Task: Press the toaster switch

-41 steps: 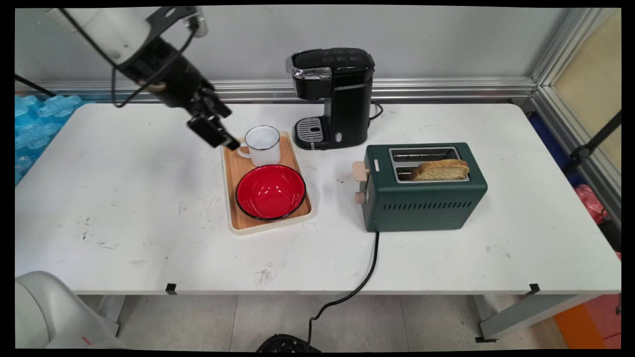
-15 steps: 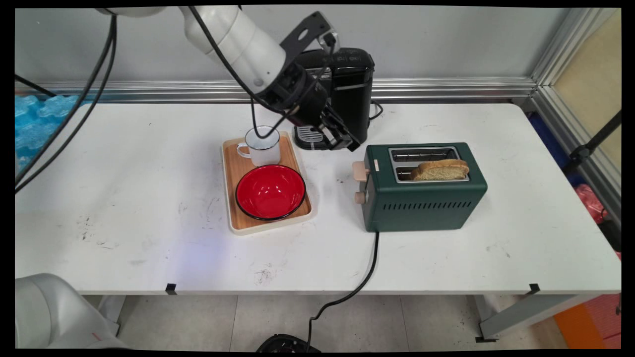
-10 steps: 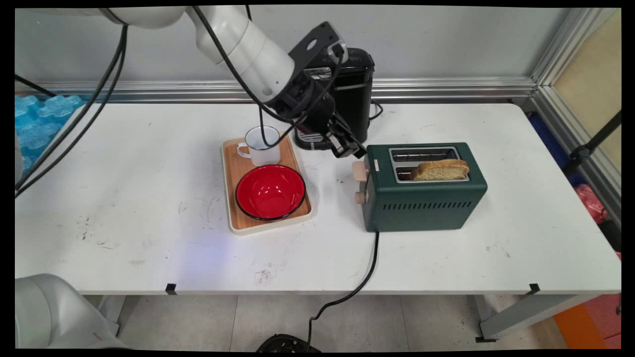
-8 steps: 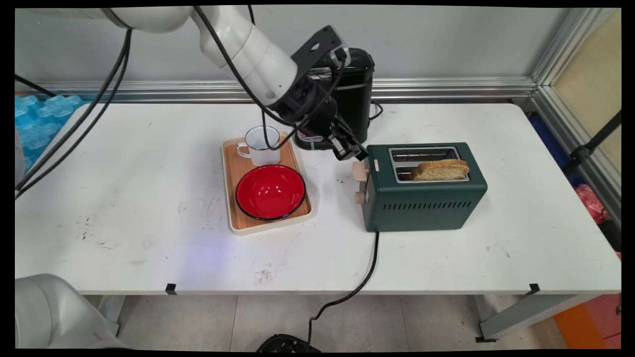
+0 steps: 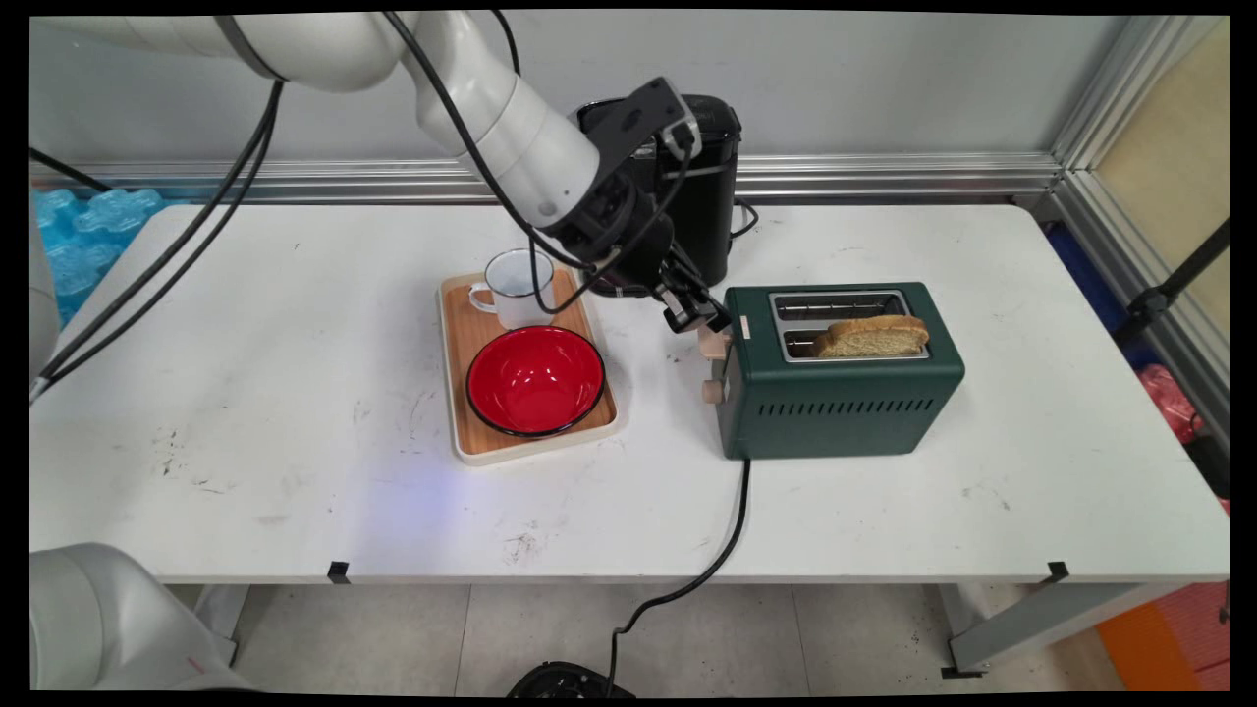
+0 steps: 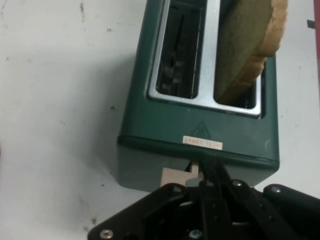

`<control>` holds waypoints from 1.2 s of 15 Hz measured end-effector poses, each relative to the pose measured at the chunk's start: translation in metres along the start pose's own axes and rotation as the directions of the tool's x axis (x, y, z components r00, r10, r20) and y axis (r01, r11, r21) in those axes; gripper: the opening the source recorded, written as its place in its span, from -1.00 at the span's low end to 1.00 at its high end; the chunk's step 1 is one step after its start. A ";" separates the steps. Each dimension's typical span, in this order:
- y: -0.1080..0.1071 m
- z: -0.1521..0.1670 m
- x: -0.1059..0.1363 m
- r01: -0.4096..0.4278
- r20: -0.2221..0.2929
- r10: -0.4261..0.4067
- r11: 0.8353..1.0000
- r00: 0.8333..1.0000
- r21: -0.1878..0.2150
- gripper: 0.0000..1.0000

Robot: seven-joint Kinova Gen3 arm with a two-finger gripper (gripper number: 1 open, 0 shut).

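Note:
A dark green toaster [image 5: 835, 393] stands on the table with a slice of bread [image 5: 872, 336] sticking out of its nearer slot. My gripper [image 5: 695, 316] is shut with nothing in it, its tip at the toaster's left end, right above the beige lever [image 5: 715, 344]. In the hand view the joined fingers [image 6: 209, 167] point at the toaster [image 6: 165, 125] end just over the lever [image 6: 175, 177], with the bread [image 6: 250, 45] in the right-hand slot. Whether the tip touches the lever I cannot tell. A small beige knob [image 5: 711, 391] sits below the lever.
A wooden tray [image 5: 454, 393] left of the toaster carries a red bowl [image 5: 535, 380] and a white mug [image 5: 519, 290]. A black coffee maker [image 5: 702, 177] stands behind my hand. The toaster's black cord [image 5: 732, 530] runs off the table's front edge.
My gripper has travelled right from beside the mug, past the coffee maker, and come down to the toaster's lever. The toaster, bread, tray, bowl and mug have not moved.

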 end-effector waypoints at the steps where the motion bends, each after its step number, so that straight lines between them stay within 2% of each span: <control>1: -0.001 0.002 -0.001 -0.001 0.002 0.001 1.000 1.000 0.000 -1.00; 10: -0.007 0.025 -0.010 -0.014 0.021 0.014 1.000 1.000 -0.006 -1.00; 18: -0.007 0.038 -0.029 -0.010 0.054 0.010 1.000 0.998 -0.015 -1.00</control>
